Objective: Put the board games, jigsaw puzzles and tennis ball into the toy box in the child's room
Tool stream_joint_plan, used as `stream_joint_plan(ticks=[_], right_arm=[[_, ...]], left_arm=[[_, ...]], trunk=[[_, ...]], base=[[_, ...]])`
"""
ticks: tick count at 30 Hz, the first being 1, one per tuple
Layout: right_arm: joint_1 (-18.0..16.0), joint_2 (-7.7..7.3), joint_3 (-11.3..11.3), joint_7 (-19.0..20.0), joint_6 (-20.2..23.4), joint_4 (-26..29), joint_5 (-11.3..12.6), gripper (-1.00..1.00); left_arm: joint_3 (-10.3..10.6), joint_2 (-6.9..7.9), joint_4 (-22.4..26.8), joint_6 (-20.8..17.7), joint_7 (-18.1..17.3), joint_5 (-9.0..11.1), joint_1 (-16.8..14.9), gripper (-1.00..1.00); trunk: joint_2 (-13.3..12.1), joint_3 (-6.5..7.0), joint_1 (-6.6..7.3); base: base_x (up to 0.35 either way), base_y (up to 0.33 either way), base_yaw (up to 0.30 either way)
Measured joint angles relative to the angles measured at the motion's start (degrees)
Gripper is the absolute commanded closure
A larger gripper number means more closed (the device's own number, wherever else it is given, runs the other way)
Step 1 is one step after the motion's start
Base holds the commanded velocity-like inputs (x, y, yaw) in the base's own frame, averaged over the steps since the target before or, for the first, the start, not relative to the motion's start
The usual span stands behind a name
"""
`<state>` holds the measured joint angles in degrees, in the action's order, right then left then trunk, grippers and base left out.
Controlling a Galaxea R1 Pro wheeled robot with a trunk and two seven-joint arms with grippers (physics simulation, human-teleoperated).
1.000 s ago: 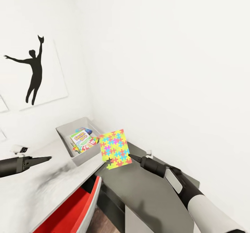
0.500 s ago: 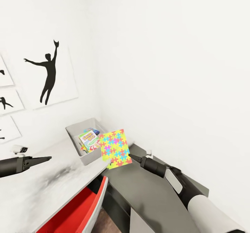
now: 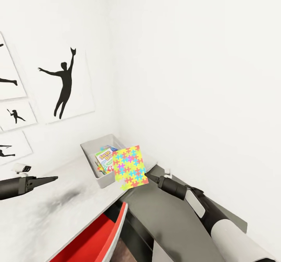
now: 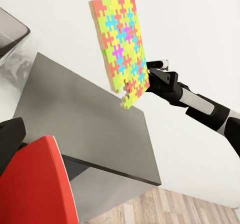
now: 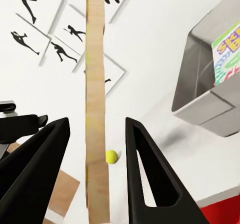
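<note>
One thin, stiff multicoloured jigsaw puzzle slab [image 3: 130, 167] is hanging edge-pinched in the right gripper [image 3: 147, 177], at three o'clock from the shallow grey toy box [image 3: 90, 155]; it looks light, apt to pivot.

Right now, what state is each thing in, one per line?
jigsaw puzzle: held upright on edge in the right gripper, above the table, beside the toy box.
toy box: on the table, a SKIP-BO board game standing tilted inside.
tennis ball: resting on the table, outside the box.
left gripper: empty; whether the jaws are open is unclear.
</note>
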<state>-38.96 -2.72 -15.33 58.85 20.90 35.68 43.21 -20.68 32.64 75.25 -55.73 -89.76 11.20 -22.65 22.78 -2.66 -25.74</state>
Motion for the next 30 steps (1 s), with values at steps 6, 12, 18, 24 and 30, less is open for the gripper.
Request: stream_joint_plan(ticks=[6,12,18,24,30], right_arm=[[0.0,-0.02,0.0,0.1,0.0,0.0,0.0,1.00],[0.0,-0.03,0.1,0.1,0.0,0.1,0.0,1.00],[0.0,-0.03,0.1,0.1,0.0,0.0,0.0,1.00],[0.0,-0.03,0.1,0.2,0.0,0.0,0.0,1.00],[0.0,-0.02,0.1,0.2,0.0,0.1,0.0,1.00]], left_arm=[[-0.1,0.04,0.0,0.0,0.0,0.0,0.0,-1.00],[-0.1,0.00,0.0,0.0,0.0,0.0,0.0,-1.00],[-0.1,-0.04,0.0,0.0,0.0,0.0,0.0,-1.00],[-0.1,-0.04,0.0,0.0,0.0,0.0,0.0,-1.00],[-0.1,-0.04,0.0,0.0,0.0,0.0,0.0,-1.00]], trunk=[[0.0,0.01,0.00],[0.0,0.01,0.01],[0.0,0.01,0.00],[0.0,0.01,0.01],[0.0,0.01,0.00]], base=[[0.007,0.153,0.002],[0.041,0.118,0.000],[0.018,0.031,0.000],[0.045,0.023,0.000],[0.045,0.021,0.000]])
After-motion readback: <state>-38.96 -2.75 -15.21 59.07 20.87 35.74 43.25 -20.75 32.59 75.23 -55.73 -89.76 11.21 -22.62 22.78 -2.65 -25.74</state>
